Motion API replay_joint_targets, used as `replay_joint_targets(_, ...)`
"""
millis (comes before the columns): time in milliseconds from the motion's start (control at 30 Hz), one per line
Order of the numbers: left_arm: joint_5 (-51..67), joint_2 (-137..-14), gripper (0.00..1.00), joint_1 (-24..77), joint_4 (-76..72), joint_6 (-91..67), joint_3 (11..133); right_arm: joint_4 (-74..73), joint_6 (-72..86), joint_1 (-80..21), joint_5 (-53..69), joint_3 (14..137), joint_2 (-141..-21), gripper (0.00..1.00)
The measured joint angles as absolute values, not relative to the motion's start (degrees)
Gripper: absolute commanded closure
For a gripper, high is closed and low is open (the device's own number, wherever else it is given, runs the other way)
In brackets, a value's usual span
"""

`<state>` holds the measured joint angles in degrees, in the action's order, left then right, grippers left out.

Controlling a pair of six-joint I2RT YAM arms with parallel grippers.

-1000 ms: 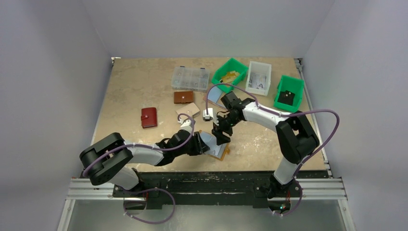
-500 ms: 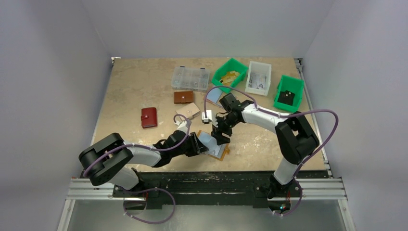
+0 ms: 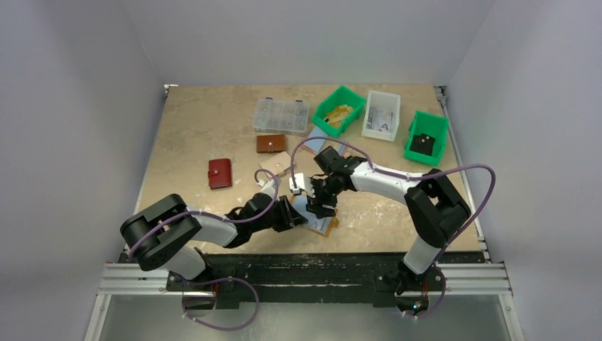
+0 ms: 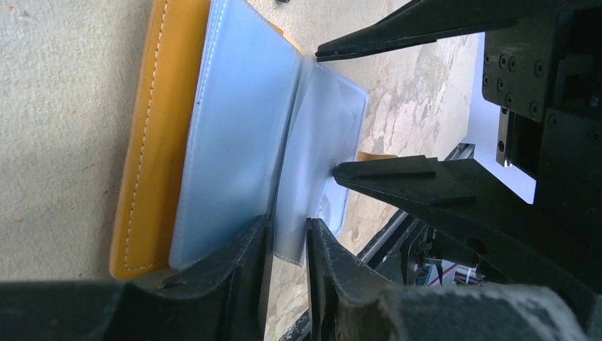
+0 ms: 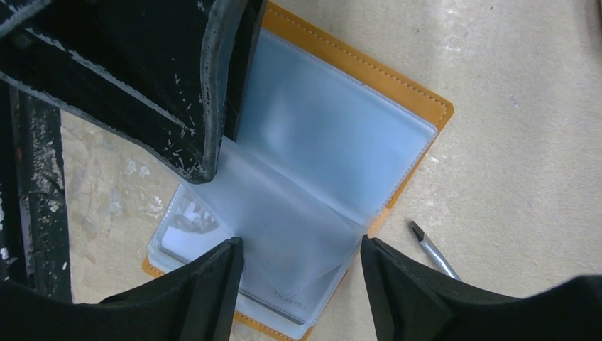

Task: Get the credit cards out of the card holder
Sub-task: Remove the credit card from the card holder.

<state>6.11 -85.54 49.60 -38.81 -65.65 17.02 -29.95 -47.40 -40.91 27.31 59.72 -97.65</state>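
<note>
Lowered slightly since a second ago, the right claw (image 5: pixel 302 245) now hangs wide open, holding nothing. The card holder (image 5: pixel 426 106) lies spread directly beneath it, with a clear sleeve (image 5: pixel 298 234) rising between its fingers. Just beside it, the left claw (image 4: pixel 287 224) is nearly closed, pinching that sleeve's edge. A pale card (image 5: pixel 186 229) shows faintly inside a sleeve, close to one right finger.

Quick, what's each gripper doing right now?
Left gripper: closed on a sleeve of the holder.
Right gripper: open, at the holder.
</note>
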Motion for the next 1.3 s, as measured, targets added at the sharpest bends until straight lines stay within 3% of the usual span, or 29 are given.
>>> replay_joint_targets(333, 6.17, -83.83, 0.59, 49.45, -37.71, -65.25, 16.75, -25.78, -43.88, -41.89, 21.34, 58.89, -96.36, 0.46)
replay_joint_targets(533, 1.96, -75.59, 0.49, 49.36, -29.30, -62.50, 16.75, -23.70, -41.41, -41.85, 19.81, 58.89, -96.36, 0.51)
replay_joint_targets(833, -3.22, -61.49, 0.51, 49.25, -21.52, -56.55, 16.10, -21.87, -35.14, -41.82, 21.78, 60.12, -98.04, 0.61)
replay_joint_targets(1067, -0.38, -63.00, 0.53, 49.25, -23.55, -54.83, 13.19, -21.65, -30.35, -41.71, 27.55, 62.08, -101.43, 0.69)
replay_joint_targets(1300, 1.54, -63.77, 0.53, 49.25, -25.67, -54.33, 11.42, -21.80, -26.33, -41.67, 34.87, 63.77, -102.50, 0.68)
